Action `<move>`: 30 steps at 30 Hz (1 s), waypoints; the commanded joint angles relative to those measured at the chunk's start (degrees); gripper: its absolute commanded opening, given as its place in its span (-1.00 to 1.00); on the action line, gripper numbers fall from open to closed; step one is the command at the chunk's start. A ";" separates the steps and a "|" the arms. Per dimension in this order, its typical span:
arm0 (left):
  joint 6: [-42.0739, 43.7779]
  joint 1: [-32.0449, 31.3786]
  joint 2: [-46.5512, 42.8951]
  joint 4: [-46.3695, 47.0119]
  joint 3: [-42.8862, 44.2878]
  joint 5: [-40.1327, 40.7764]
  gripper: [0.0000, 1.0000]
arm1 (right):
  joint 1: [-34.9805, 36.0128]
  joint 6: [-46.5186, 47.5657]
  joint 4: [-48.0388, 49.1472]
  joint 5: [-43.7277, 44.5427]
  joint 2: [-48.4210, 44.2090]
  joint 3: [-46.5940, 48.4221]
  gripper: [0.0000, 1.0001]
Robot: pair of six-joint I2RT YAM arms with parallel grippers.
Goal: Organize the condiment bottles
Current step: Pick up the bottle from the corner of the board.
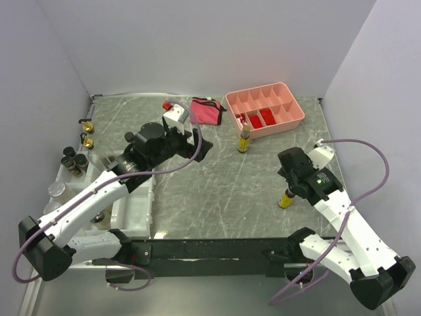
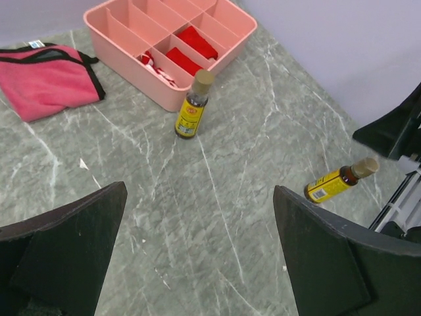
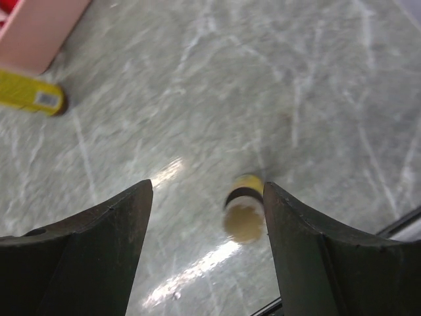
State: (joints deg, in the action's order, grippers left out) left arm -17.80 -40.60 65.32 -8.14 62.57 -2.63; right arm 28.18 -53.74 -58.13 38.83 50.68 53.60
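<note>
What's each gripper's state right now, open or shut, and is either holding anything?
Left gripper: open, holding nothing.
Right gripper: open, over a small yellow bottle, not gripping it.

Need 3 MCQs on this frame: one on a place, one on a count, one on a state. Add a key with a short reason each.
1. Where is the small yellow-labelled glass bottle with the tan cap nearest the pink plastic compartment tray?
A) inside a compartment
B) upright on the grey marble tabletop, just outside the tray
C) in a gripper

2. How many yellow-labelled bottles show in the left wrist view?
A) none
B) four
C) two

3. The right gripper is:
A) open
B) shut on a bottle
C) out of view

Key:
1 B: it stands on the marble by the tray's outer wall.
2 C: that one plus a second yellow bottle farther right.
3 A: its fingers stand wide apart, with the second bottle's cap showing between them.
</note>
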 commanded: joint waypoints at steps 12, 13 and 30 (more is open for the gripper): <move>-3.64 -2.03 -2.56 13.24 -11.68 4.30 0.99 | -2.87 -0.67 -0.58 -0.77 -1.72 -4.65 0.36; -3.73 -1.94 -2.65 12.63 -11.33 4.30 0.99 | -2.87 -1.02 -0.67 -0.86 -1.72 -5.35 0.35; -18.84 -1.94 -8.19 9.46 -9.40 20.39 0.99 | -2.87 6.97 9.52 -7.53 -4.09 -8.96 -0.64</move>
State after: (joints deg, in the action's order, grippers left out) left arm -30.13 -42.41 58.52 0.19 50.76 10.81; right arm 25.61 -49.19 -54.81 34.74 47.31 44.84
